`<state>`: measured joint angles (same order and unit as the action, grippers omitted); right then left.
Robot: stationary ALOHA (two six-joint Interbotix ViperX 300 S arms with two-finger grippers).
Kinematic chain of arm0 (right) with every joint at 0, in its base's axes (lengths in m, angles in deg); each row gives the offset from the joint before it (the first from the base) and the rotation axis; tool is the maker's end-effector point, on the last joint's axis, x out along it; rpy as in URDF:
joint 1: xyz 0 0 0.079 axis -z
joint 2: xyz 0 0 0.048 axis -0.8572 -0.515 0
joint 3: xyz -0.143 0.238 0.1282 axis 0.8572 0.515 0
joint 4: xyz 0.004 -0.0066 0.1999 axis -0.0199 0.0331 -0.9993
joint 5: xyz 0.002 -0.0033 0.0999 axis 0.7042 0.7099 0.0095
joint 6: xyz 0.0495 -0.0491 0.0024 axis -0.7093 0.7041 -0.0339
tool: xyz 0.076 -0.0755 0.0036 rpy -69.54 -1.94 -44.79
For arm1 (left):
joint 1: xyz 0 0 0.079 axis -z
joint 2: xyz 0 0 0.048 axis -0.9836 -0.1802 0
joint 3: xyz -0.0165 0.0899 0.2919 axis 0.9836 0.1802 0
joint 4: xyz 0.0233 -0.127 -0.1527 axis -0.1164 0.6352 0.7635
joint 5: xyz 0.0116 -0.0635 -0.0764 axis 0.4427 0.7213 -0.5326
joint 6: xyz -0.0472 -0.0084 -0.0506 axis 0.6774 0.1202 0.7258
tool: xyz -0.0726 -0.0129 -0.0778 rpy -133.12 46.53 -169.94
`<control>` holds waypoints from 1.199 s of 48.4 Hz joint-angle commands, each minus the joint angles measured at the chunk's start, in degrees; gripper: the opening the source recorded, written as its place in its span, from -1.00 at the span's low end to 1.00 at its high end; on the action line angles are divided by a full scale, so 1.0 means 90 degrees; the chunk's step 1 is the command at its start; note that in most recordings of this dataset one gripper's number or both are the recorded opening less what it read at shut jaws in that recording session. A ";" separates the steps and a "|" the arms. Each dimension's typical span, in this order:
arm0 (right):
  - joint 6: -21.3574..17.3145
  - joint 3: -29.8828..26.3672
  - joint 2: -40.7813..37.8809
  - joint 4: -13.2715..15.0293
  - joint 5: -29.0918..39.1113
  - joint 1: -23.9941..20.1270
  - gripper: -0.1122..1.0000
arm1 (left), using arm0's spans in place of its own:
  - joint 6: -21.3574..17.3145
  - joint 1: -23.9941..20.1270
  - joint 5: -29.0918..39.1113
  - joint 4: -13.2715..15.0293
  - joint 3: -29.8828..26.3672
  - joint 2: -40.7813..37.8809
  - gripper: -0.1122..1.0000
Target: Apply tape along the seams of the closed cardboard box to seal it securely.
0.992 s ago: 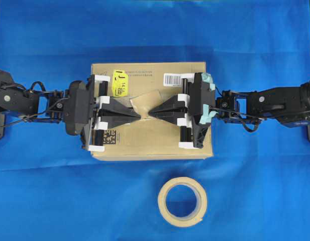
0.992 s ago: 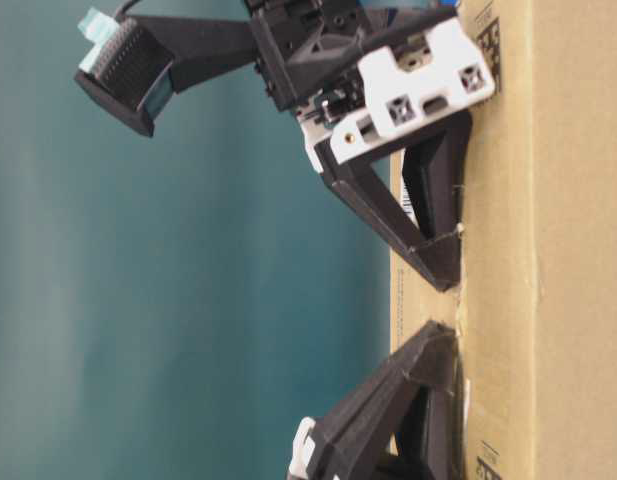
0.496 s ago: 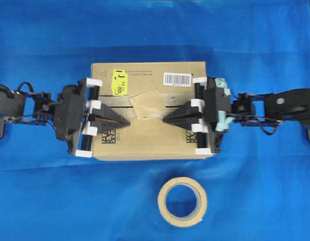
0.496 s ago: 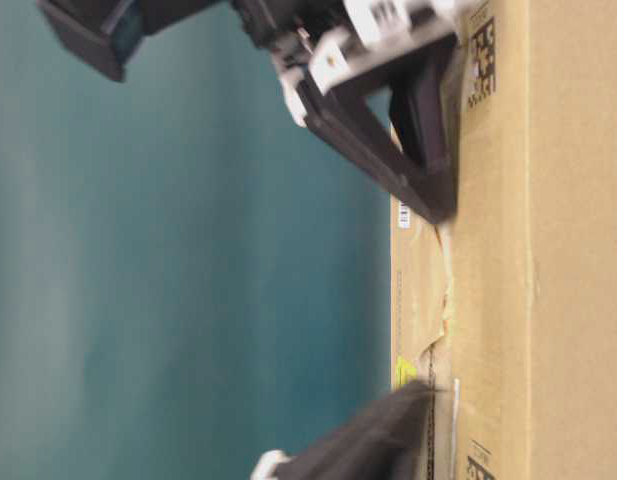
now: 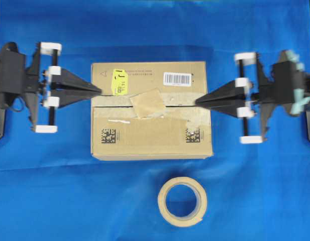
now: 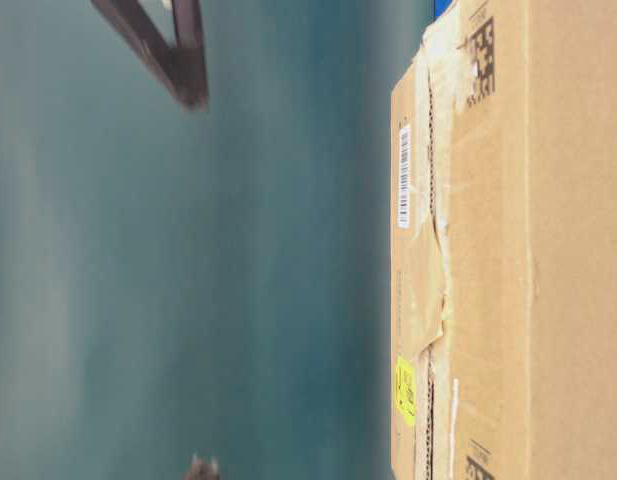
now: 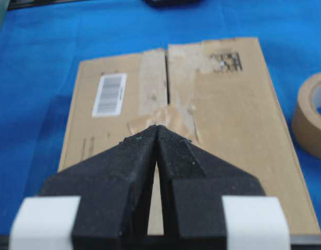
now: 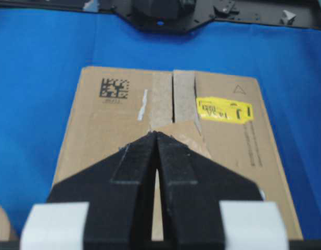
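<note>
The brown cardboard box [image 5: 151, 118] lies in the middle of the blue cloth. A small tan square of tape [image 5: 149, 103] sits stuck over the middle of the dark seam [image 5: 190, 104], which has pale torn residue beside it. The tape also shows in the left wrist view [image 7: 168, 115] and the right wrist view [image 8: 189, 136]. My left gripper [image 5: 99, 90] is shut and empty, its tip at the box's left edge. My right gripper [image 5: 197, 102] is shut and empty, its tip over the box's right edge. Both are off the tape.
A beige tape roll [image 5: 183, 201] lies on the cloth in front of the box and shows at the right edge of the left wrist view [image 7: 312, 121]. The box carries a yellow sticker [image 5: 119, 82] and a white barcode label [image 5: 177, 79].
Both grippers have drawn back outward from the tape at the box's middle to the box's left and right edges and risen. The tape stays on the seam.
</note>
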<state>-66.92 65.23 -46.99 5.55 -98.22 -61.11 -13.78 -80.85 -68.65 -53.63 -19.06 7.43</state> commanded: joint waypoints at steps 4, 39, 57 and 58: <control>0.0020 0.0312 0.0947 0.0010 0.0430 0.0039 -0.80 | 0.0010 -0.0010 0.0400 0.0010 0.0244 0.0703 -0.79; -0.0049 0.2275 0.2988 0.0000 0.1094 0.0225 -0.80 | 0.0449 -0.0010 0.1113 0.0010 0.2012 0.2998 -0.79; -0.0059 0.2334 0.2773 -0.0010 0.0957 0.0283 -0.80 | 0.0459 -0.0010 0.1123 0.0010 0.2090 0.3008 -0.79; -0.0059 0.2334 0.2773 -0.0010 0.0967 0.0283 -0.80 | 0.0459 -0.0010 0.1123 0.0010 0.2090 0.3008 -0.79</control>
<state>-67.36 86.85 -21.68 5.55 -88.90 -58.74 -9.74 -80.94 -58.37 -53.55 0.36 34.94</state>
